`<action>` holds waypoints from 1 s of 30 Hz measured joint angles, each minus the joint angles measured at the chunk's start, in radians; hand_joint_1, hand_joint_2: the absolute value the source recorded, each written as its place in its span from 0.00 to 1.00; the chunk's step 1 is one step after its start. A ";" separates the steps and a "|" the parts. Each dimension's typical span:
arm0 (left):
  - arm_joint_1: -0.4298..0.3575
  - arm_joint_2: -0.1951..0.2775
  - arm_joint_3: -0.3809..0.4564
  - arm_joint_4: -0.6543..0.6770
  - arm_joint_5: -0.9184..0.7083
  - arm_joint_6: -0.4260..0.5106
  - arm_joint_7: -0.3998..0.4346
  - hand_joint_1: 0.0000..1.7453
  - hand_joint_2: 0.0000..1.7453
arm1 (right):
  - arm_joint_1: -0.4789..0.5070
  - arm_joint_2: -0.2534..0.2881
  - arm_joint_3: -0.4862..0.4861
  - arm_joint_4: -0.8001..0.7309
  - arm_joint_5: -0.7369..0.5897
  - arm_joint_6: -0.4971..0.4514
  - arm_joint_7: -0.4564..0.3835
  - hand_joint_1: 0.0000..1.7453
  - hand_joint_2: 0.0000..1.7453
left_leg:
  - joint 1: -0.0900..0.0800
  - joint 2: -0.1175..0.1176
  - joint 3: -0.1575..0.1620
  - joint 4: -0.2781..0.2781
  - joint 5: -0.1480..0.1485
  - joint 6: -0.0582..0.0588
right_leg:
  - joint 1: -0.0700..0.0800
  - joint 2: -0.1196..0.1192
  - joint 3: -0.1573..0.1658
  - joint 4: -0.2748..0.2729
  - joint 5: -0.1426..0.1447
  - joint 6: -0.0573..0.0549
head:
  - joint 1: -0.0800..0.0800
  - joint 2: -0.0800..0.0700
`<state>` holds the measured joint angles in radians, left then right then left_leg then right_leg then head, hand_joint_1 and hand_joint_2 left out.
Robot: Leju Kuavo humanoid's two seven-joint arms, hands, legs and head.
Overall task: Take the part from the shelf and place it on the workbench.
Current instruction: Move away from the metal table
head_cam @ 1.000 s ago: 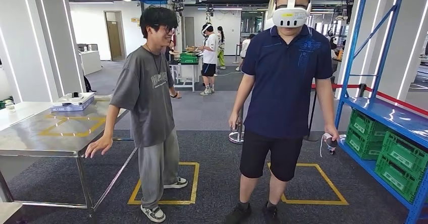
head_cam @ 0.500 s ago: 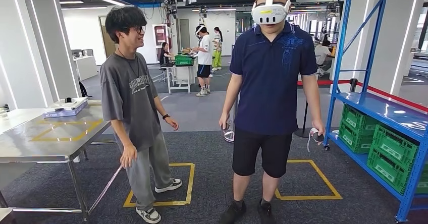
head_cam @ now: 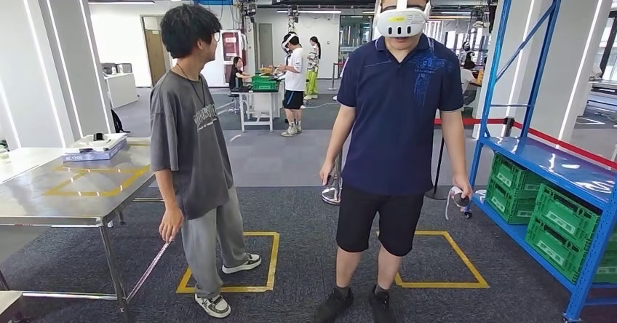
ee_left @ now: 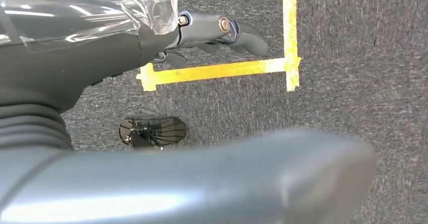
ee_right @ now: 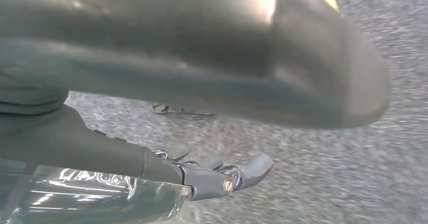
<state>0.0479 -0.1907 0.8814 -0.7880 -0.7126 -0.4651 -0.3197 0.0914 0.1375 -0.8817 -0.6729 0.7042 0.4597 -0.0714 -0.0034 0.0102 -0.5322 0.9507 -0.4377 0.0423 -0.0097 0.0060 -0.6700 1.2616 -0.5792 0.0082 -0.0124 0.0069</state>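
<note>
The steel workbench (head_cam: 73, 192) stands at the left, with yellow tape squares marked on its top. The blue shelf (head_cam: 560, 164) rises at the right, and green crates (head_cam: 564, 225) sit under its lower deck. I cannot tell which item is the part. My left hand (ee_left: 166, 37) hangs over grey carpet beside a yellow tape corner (ee_left: 282, 65), its fingers apart and nothing in them. My right hand (ee_right: 202, 176) also hangs above the carpet, its fingers spread and holding nothing.
Two people stand in front of me, between the two pieces of furniture: one in a grey shirt (head_cam: 193, 141) next to the workbench, one in a dark blue shirt (head_cam: 396, 112) with a headset and a hand controller (head_cam: 460, 201). A flat box (head_cam: 94, 147) lies at the bench's far end.
The camera has swung a little, bringing more of the shelf into view. The person in grey took a hand off the bench edge and now stands with the arm down.
</note>
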 joint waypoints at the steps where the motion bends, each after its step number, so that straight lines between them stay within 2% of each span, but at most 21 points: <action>1: -0.001 0.003 -0.019 0.002 0.015 0.010 0.007 0.00 0.00 | 0.008 -0.003 0.018 0.011 -0.015 -0.010 0.002 0.00 0.00 | 0.001 0.001 0.000 0.002 -0.001 -0.002 | -0.005 -0.002 0.027 -0.050 0.023 0.011 | 0.000 0.000; 2: -0.003 0.006 -0.038 0.004 0.031 0.020 0.014 0.00 0.00 | 0.015 -0.006 0.036 0.023 -0.030 -0.019 0.003 0.00 0.00 | 0.000 0.003 0.000 0.006 -0.003 -0.006 | -0.009 -0.012 0.068 -0.127 0.051 0.022 | 0.001 0.000; 3: -0.004 0.011 -0.056 0.005 0.046 0.029 0.020 0.00 0.00 | 0.020 -0.008 0.054 0.034 -0.045 -0.029 0.005 0.00 0.00 | -0.002 0.006 -0.001 0.012 -0.006 -0.011 | -0.011 -0.025 0.104 -0.198 0.074 0.026 | 0.001 0.000; 4: -0.005 0.016 -0.075 0.007 0.062 0.040 0.027 0.00 0.00 | 0.023 -0.011 0.073 0.044 -0.060 -0.039 0.006 0.00 0.00 | -0.003 0.009 -0.001 0.018 -0.010 -0.018 | -0.012 -0.033 0.129 -0.250 0.090 0.023 | 0.001 0.000; 5: -0.006 0.020 -0.094 0.010 0.078 0.050 0.033 0.00 0.00 | 0.025 -0.013 0.092 0.054 -0.076 -0.049 0.007 0.00 0.00 | -0.005 0.013 -0.002 0.022 -0.014 -0.024 | -0.010 -0.039 0.140 -0.274 0.096 0.015 | 0.001 0.000; 7: -0.006 0.028 -0.131 0.019 0.109 0.071 0.048 0.00 0.00 | 0.031 -0.018 0.130 0.070 -0.107 -0.069 0.011 0.00 0.00 | -0.003 0.023 -0.001 0.025 -0.017 -0.033 | -0.006 -0.026 0.137 -0.277 0.099 -0.004 | -0.001 0.000; 9: -0.004 0.036 -0.169 0.033 0.141 0.092 0.062 0.00 0.00 | 0.036 -0.023 0.168 0.081 -0.138 -0.090 0.014 0.00 0.00 | 0.003 0.021 -0.008 0.045 -0.035 -0.043 | -0.008 -0.015 0.139 -0.279 0.104 -0.017 | -0.002 0.000; 11: 0.002 0.042 -0.206 0.054 0.172 0.112 0.076 0.00 0.00 | 0.037 -0.028 0.205 0.086 -0.169 -0.110 0.016 0.00 0.00 | 0.008 0.006 -0.047 0.136 -0.095 -0.052 | -0.010 -0.003 0.139 -0.280 0.110 -0.026 | -0.003 0.000; 13: 0.016 0.048 -0.241 0.083 0.202 0.132 0.090 0.00 0.00 | 0.035 -0.035 0.242 0.087 -0.200 -0.129 0.018 0.00 0.00 | 0.011 -0.004 -0.110 0.278 -0.161 -0.055 | -0.006 0.011 0.136 -0.280 0.111 -0.029 | -0.004 0.000; 14: 0.026 0.050 -0.258 0.099 0.217 0.142 0.097 0.00 0.00 | 0.033 -0.038 0.259 0.088 -0.214 -0.139 0.019 0.00 0.00 | 0.011 -0.006 -0.132 0.323 -0.173 -0.055 | -0.004 0.019 0.136 -0.279 0.112 -0.030 | -0.004 0.000; 15: 0.036 0.053 -0.275 0.116 0.232 0.152 0.104 0.00 0.00 | 0.030 -0.041 0.277 0.088 -0.229 -0.149 0.021 0.00 0.00 | 0.012 -0.009 -0.137 0.330 -0.163 -0.054 | -0.002 0.028 0.137 -0.279 0.112 -0.030 | -0.004 0.000; 16: 0.047 0.056 -0.292 0.132 0.245 0.161 0.111 0.00 0.00 | 0.026 -0.044 0.293 0.088 -0.243 -0.158 0.023 0.00 0.00 | 0.012 -0.012 -0.121 0.295 -0.135 -0.051 | -0.001 0.038 0.138 -0.279 0.112 -0.030 | -0.004 0.000; 17: 0.057 0.060 -0.308 0.147 0.259 0.170 0.117 0.00 0.00 | 0.020 -0.047 0.310 0.088 -0.256 -0.167 0.023 0.00 0.00 | 0.012 -0.022 -0.090 0.229 -0.096 -0.047 | 0.000 0.048 0.140 -0.279 0.112 -0.030 | -0.004 0.000; 19: 0.074 0.069 -0.340 0.177 0.288 0.189 0.129 0.00 0.00 | 0.007 -0.051 0.345 0.087 -0.284 -0.184 0.025 0.00 0.00 | 0.011 -0.058 -0.027 0.095 -0.041 -0.038 | 0.002 0.067 0.141 -0.279 0.112 -0.027 | -0.004 0.000; 21: 0.087 0.079 -0.375 0.205 0.318 0.208 0.143 0.00 0.00 | -0.002 -0.055 0.383 0.088 -0.314 -0.204 0.029 0.00 0.00 | 0.008 -0.074 -0.004 0.043 -0.031 -0.033 | 0.002 0.083 0.134 -0.279 0.115 -0.019 | -0.004 0.000; 23: 0.094 0.087 -0.413 0.223 0.349 0.228 0.157 0.00 0.00 | 0.000 -0.060 0.420 0.090 -0.344 -0.224 0.033 0.00 0.00 | 0.007 -0.058 -0.003 0.032 -0.025 -0.026 | 0.000 0.094 0.126 -0.281 0.119 -0.007 | -0.004 0.000; 25: 0.094 0.092 -0.451 0.233 0.380 0.249 0.169 0.00 0.00 | 0.007 -0.065 0.456 0.099 -0.374 -0.244 0.037 0.00 0.00 | 0.010 -0.038 0.002 0.012 -0.014 -0.014 | 0.003 0.069 0.103 -0.245 0.097 -0.004 | -0.002 0.000; 27: 0.091 0.099 -0.488 0.237 0.411 0.268 0.182 0.00 0.00 | 0.016 -0.071 0.492 0.118 -0.405 -0.264 0.040 0.00 0.00 | 0.007 -0.014 0.002 0.002 -0.007 -0.006 | 0.003 0.026 0.045 -0.127 0.038 -0.010 | 0.000 0.000; 28: 0.088 0.103 -0.506 0.237 0.426 0.278 0.189 0.00 0.00 | 0.022 -0.074 0.510 0.132 -0.419 -0.273 0.042 0.00 0.00 | 0.004 0.000 0.000 0.002 -0.007 -0.004 | 0.002 0.014 0.010 -0.056 0.008 -0.011 | 0.001 0.000; 29: 0.083 0.106 -0.522 0.237 0.440 0.287 0.195 0.00 0.00 | 0.032 -0.076 0.526 0.147 -0.433 -0.282 0.044 0.00 0.00 | 0.002 0.012 -0.001 0.002 -0.007 -0.004 | 0.000 0.009 -0.013 -0.004 -0.009 -0.008 | 0.002 0.000; 30: 0.075 0.109 -0.538 0.234 0.453 0.296 0.201 0.00 0.00 | 0.045 -0.079 0.541 0.164 -0.446 -0.290 0.046 0.00 0.00 | 0.001 0.023 -0.001 0.002 -0.007 -0.004 | -0.001 0.005 -0.017 0.010 -0.011 -0.002 | 0.002 0.000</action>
<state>0.1226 -0.0818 0.3437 -0.5536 -0.2598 -0.1691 -0.1190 0.1368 0.0589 -0.3408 -0.5089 0.2583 0.1692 -0.0256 -0.0024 0.0330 -0.5336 0.9532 -0.4445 0.0384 -0.0108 0.0113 -0.6869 1.2720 -0.5900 0.0063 -0.0104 0.0069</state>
